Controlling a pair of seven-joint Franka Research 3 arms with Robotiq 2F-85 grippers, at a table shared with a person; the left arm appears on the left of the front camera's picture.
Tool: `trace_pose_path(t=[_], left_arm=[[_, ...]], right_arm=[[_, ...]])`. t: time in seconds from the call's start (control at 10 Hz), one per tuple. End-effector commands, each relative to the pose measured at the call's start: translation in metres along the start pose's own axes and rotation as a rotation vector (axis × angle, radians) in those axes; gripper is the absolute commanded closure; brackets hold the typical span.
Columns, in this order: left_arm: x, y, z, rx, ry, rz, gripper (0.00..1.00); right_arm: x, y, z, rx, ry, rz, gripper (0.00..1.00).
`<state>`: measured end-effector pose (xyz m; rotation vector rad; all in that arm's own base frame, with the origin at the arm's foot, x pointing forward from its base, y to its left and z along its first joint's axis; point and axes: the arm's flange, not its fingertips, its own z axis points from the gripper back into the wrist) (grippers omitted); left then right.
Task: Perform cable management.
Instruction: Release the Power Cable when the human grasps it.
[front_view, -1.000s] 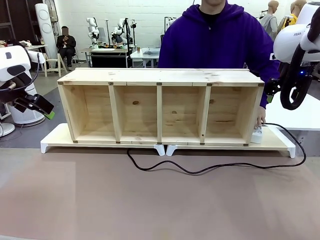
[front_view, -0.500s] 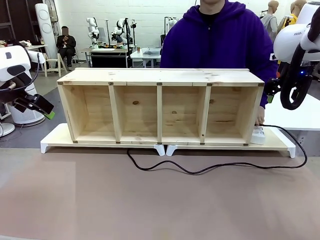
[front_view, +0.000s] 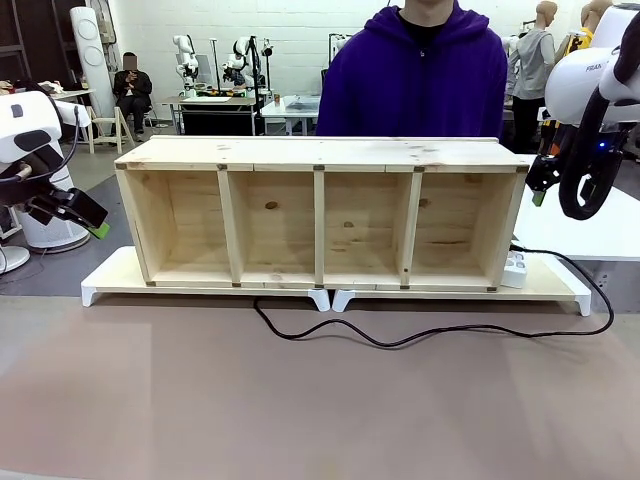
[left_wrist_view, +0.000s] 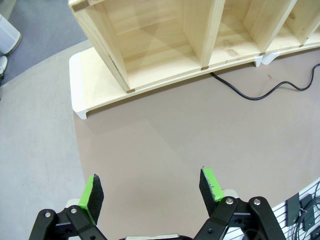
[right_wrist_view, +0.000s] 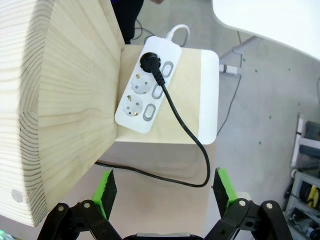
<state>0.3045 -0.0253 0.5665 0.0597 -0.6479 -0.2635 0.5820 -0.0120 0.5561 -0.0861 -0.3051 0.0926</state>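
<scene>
Cable (front_view: 400, 338) plugged in white power strip (right_wrist_view: 147, 85), at 3 o'clock of wooden shelf (front_view: 320, 210). Left hand (left_wrist_view: 150, 192), right hand (right_wrist_view: 165, 192) both released, empty.

wall: white painted brick (front_view: 290, 25) across the far side
floor: grey (front_view: 100, 165), speckled near the table edge in the right wrist view
table top: dull brown-pink mat (front_view: 300, 400)
shelf: pale wooden unit (front_view: 320, 215), four open compartments, on two white-edged wooden risers (front_view: 120, 275)
side table: white top (front_view: 590, 225) at right
far benches: tables with gear (front_view: 215, 100) against the wall
seated person: on a chair (front_view: 130, 90) far left
light: even, overhead, soft shadows
</scene>
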Motion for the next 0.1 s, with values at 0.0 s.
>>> trace_pose_path(t=[0.0], left_arm=[[-0.0002, 0.0003, -0.0005, -0.001, 0.001, 0.011, 0.00]], right_arm=[[0.0013, 0.0025, -0.0002, 0.003, -0.007, 0.000, 0.00]])
